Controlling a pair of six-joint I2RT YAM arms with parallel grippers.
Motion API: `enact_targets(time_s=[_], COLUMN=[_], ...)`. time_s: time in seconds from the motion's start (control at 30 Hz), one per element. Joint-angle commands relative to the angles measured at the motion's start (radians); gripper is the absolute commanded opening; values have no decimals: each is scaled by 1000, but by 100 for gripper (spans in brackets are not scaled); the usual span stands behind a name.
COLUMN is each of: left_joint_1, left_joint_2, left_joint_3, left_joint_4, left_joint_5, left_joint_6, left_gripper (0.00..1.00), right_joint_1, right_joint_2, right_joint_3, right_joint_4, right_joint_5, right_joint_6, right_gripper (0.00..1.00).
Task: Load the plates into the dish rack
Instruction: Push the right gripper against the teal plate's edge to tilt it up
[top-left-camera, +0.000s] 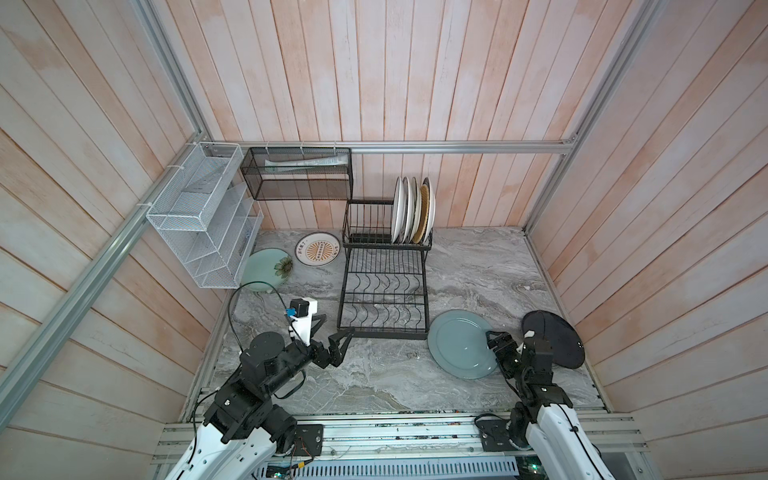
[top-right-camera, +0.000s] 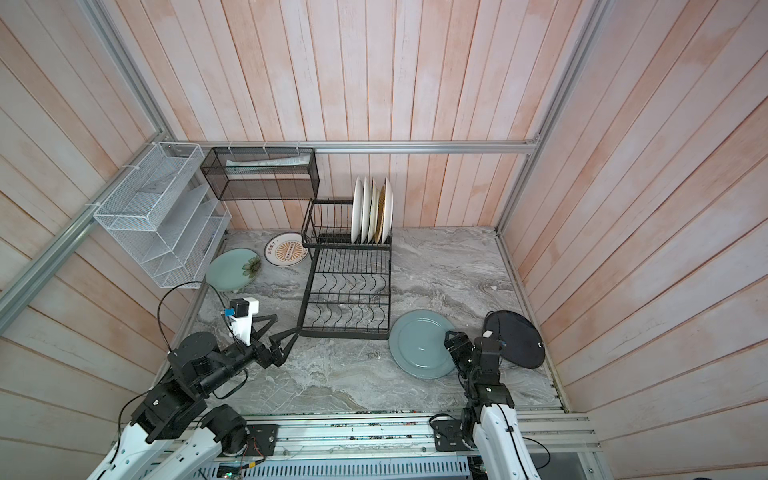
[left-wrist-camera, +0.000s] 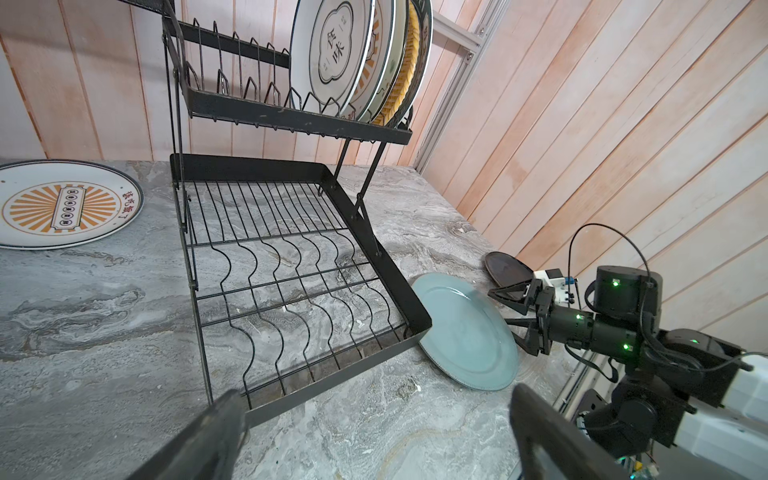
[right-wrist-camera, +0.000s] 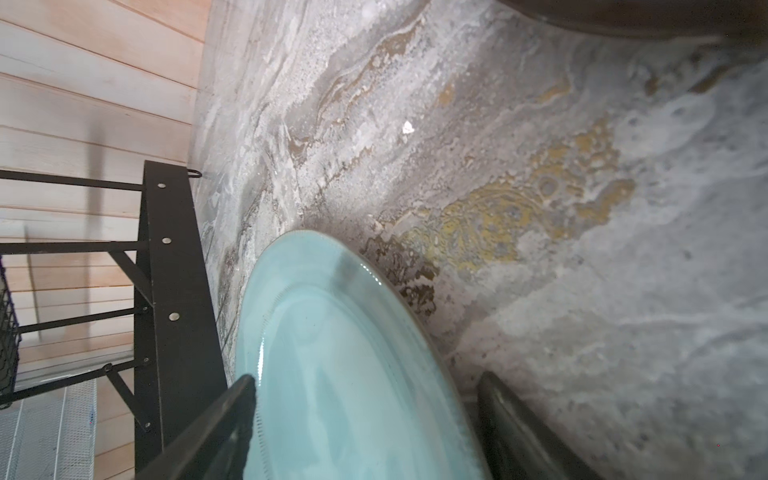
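The black wire dish rack stands mid-table, with several plates upright in its raised tier. A grey-blue plate lies by the rack's front right corner. My right gripper is open, its jaws straddling this plate's near rim. To the right of it lies a black plate. My left gripper is open and empty at the rack's front left corner.
A pale green flower plate and a white sunburst plate lie flat at the back left. A white mesh organizer and a black mesh basket hang on the walls.
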Motion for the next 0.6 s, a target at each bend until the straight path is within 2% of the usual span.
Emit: enact_targets(time_s=[0.0,0.4,0.57], left_joint_1=[-5,-10,-11], left_joint_2=[-6,-5,1], left_joint_3=[-10,-10,-10], left_joint_4=[-8,-7,-7], left_joint_5=[-3,-11,-11], left_joint_6=[-7,-10,-8], left_gripper=[100,100,100], right_joint_1=[-5,-9,-11], right_joint_2=[2,-13,-33], right_joint_3=[-40,-119,-148], right_joint_4=[12,187,241], right_joint_5=[-135,-232,-225], right_joint_6=[-31,-4,19], right_gripper=[84,75,69])
